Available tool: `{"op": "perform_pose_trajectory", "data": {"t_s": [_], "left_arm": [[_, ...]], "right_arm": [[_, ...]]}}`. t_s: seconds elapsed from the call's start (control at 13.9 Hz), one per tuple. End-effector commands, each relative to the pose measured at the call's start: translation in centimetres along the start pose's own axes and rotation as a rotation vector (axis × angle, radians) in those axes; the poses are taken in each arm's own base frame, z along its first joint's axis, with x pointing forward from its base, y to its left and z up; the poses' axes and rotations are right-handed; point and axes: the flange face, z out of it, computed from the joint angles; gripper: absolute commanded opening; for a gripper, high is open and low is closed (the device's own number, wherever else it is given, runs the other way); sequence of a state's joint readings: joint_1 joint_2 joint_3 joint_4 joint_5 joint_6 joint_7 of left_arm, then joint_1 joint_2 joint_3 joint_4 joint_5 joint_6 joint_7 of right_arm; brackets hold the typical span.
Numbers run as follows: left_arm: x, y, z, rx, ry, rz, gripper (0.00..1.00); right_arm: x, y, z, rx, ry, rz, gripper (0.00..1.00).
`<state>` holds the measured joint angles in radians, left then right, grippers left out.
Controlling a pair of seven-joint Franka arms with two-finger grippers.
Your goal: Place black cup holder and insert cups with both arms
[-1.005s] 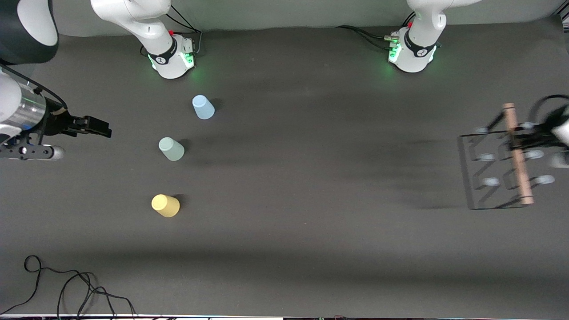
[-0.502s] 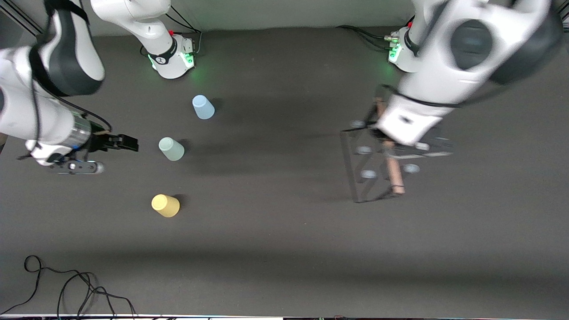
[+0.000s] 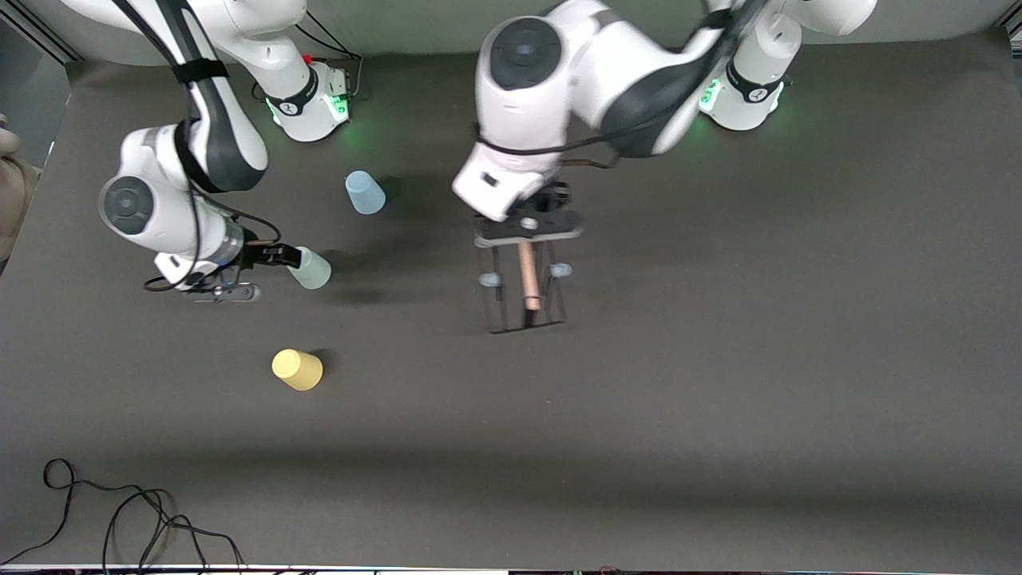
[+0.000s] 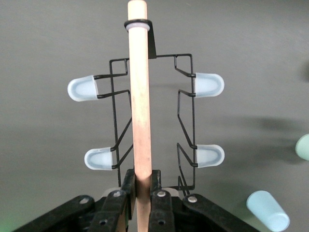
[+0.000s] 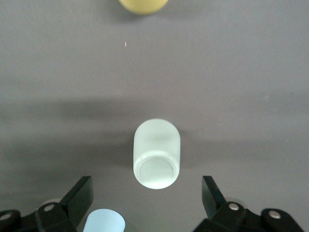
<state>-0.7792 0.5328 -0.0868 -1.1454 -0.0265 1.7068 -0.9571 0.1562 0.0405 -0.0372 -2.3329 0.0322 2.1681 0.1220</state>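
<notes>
My left gripper (image 3: 527, 229) is shut on the light wooden rod (image 4: 140, 96) of the black cup holder (image 3: 523, 299) and holds it over the middle of the table. Pegs with pale tips (image 4: 82, 88) stick out on both sides of the rod. My right gripper (image 3: 277, 257) is open, its jaws above and just short of the pale green cup (image 3: 310, 270), not touching it. In the right wrist view the green cup (image 5: 156, 154) stands upside down ahead of the wide-apart fingers (image 5: 83, 191). The light blue cup (image 3: 365, 192) and the yellow cup (image 3: 297, 369) stand upside down on the table.
The dark mat (image 3: 718, 383) covers the table. Loose black cables (image 3: 120, 511) lie at the front corner toward the right arm's end. The two round arm bases (image 3: 311, 104) (image 3: 742, 100) glow green along the back edge.
My left arm has carried the cup holder from the left arm's end of the table to the middle. My right gripper has moved up to the green cup.
</notes>
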Motion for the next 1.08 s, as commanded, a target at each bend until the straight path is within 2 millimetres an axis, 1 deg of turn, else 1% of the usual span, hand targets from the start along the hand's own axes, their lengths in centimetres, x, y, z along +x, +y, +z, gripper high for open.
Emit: {"op": "perform_pose_trajectory", "data": {"t_s": [0.0,0.14,0.29,0.36,0.43,0.57,0.65,0.72,0.79,0.86,0.93,1.0], "left_arm": [[-0.5,2.8,2.0,-0.009,0.041,-0.020,0.00],[-0.6,3.9,4.4,-0.010,0.055,-0.012,0.00],[0.0,4.4,7.0,-0.007,0.058,-0.012,0.00],[0.3,4.5,8.2,-0.006,0.068,-0.010,0.00],[0.4,4.7,9.2,-0.004,0.074,-0.006,0.00],[0.5,4.7,10.8,-0.005,0.075,-0.003,0.00],[0.5,4.7,11.6,-0.013,0.080,-0.001,0.00],[0.6,4.6,12.6,-0.018,0.086,0.000,0.00],[0.6,4.7,13.1,-0.031,0.095,0.003,0.00],[0.7,4.8,13.1,-0.042,0.102,0.007,0.00],[0.7,4.8,13.6,-0.037,0.100,0.009,0.00],[0.8,4.8,13.9,-0.033,0.099,0.015,0.00]], "right_arm": [[-0.4,-1.2,2.4,0.000,-0.018,-0.005,0.98],[-0.2,-0.8,4.3,-0.002,-0.016,0.003,0.97],[-0.2,-0.5,6.7,-0.002,0.006,0.009,0.97],[-0.3,-0.5,7.5,-0.004,0.014,0.007,0.97],[-0.3,-0.5,7.9,-0.006,0.012,0.005,0.97],[-0.4,-0.5,8.6,-0.011,-0.003,0.003,0.91],[-0.4,-0.5,8.7,-0.012,-0.006,0.003,0.85],[-0.4,-0.4,8.7,-0.012,-0.009,0.005,0.70],[-0.4,-0.5,8.6,-0.012,-0.012,0.012,0.57],[-0.5,-0.5,8.4,-0.011,-0.011,0.014,0.41],[-0.5,-0.5,8.0,-0.009,-0.007,0.016,0.26],[-0.5,-0.5,7.3,-0.009,-0.017,0.016,0.18]]}}
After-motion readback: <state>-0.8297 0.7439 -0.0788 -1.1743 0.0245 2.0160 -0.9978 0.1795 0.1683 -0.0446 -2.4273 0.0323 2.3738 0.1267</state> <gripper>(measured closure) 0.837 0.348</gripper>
